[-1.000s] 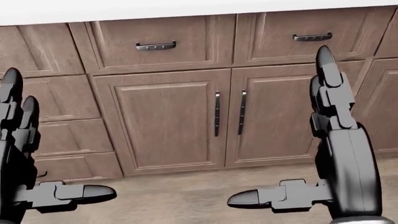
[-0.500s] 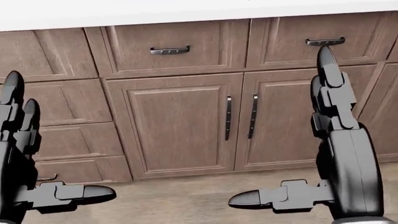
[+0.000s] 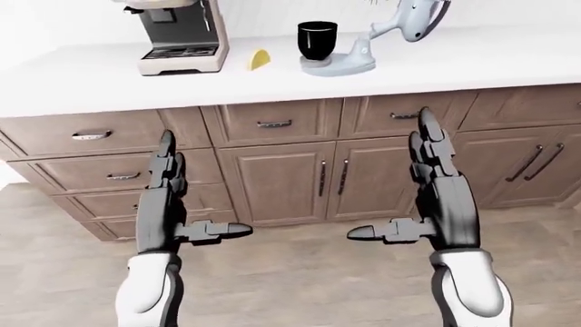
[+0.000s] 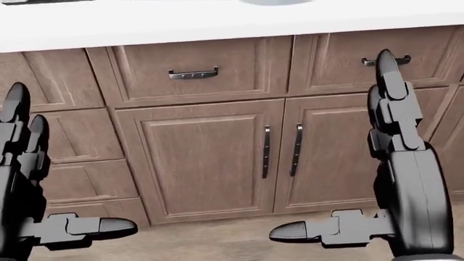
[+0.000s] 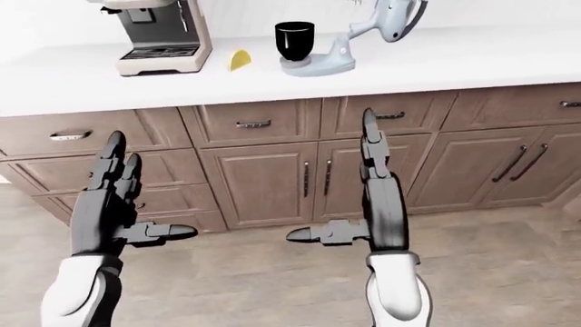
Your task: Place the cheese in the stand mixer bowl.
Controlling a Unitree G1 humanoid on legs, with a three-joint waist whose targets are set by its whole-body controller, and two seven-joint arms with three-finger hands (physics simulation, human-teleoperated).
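Only eye views show cheese (image 3: 259, 60) beside mixer bowl (image 3: 317, 40); both hands released.

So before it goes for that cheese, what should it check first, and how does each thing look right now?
1. Cheese in sight on the counter: ok.
2. Mixer bowl upright on its stand mixer: ok.
3. Mixer head tilted up off the bowl: ok.
4. Left hand empty, fingers open: ok.
5. Right hand empty, fingers open: ok.
6. Hands up at counter height: not ok, both are down by the cabinets.
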